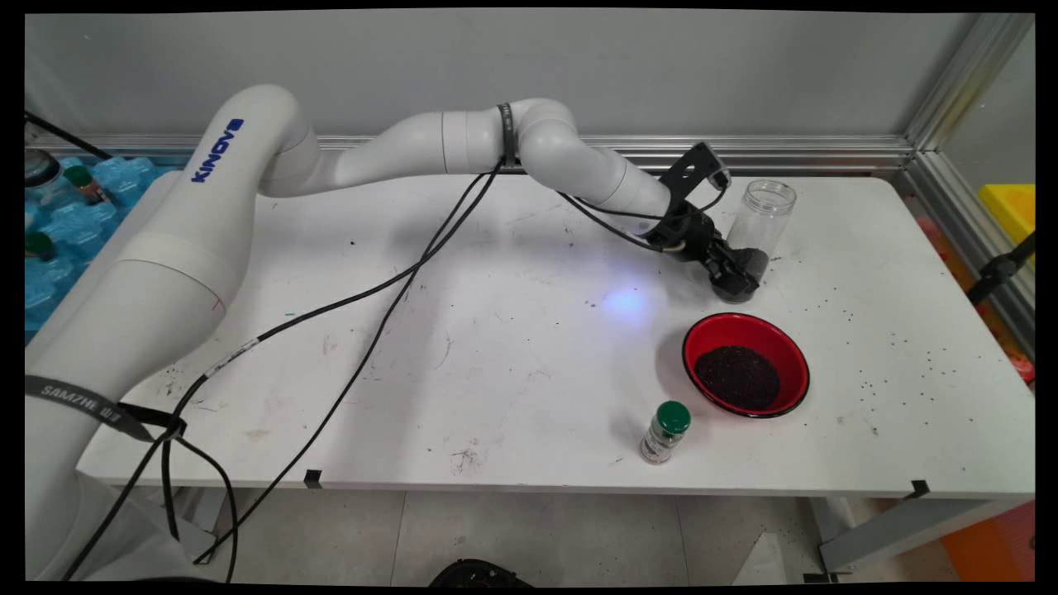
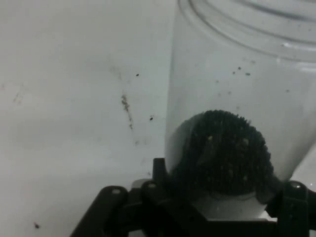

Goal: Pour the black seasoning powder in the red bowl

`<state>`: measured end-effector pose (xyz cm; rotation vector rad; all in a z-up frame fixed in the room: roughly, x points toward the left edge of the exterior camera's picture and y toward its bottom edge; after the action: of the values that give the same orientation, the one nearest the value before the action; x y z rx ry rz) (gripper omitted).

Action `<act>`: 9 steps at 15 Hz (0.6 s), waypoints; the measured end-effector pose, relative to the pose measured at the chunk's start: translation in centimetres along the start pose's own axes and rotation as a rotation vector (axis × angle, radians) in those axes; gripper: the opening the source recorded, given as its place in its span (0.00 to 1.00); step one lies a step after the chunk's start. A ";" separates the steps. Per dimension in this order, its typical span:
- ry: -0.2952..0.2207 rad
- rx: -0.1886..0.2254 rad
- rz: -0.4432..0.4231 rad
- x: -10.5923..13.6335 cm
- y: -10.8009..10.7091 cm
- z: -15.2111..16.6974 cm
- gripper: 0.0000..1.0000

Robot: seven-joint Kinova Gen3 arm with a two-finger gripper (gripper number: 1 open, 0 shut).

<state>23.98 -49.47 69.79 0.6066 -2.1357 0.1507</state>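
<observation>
A clear plastic jar [image 1: 764,219] stands open-mouthed at the table's back right, with a heap of dark seeds in its bottom. My black gripper [image 1: 736,277] comes at its base from the left and is shut on the jar. In the hand view the jar [image 2: 237,98] fills the right half, its seed heap sitting just above my gripper [image 2: 222,200], whose linkage frames it on both sides. A red bowl [image 1: 744,332] holding dark seeds sits on the table just in front of the jar.
A small spice bottle with a green cap [image 1: 665,431] stands near the front edge, left of the bowl. Loose seeds [image 1: 901,355] are scattered over the white table [image 1: 496,330] to the right. Black cables hang across the table's left half.
</observation>
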 end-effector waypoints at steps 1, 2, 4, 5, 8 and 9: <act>0.000 -0.001 0.003 0.0 0.0 -0.1 0.00; -0.001 -0.003 0.005 -0.1 0.0 -0.1 0.00; -0.003 -0.006 0.009 -0.2 0.1 -0.3 0.00; -0.003 -0.007 0.011 -0.2 0.1 -0.4 0.00; 0.000 -0.013 0.026 0.1 0.3 -0.9 0.00; 0.001 -0.014 0.031 0.3 0.3 -1.0 0.00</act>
<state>24.45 -48.97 70.63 0.5657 -2.1437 0.1532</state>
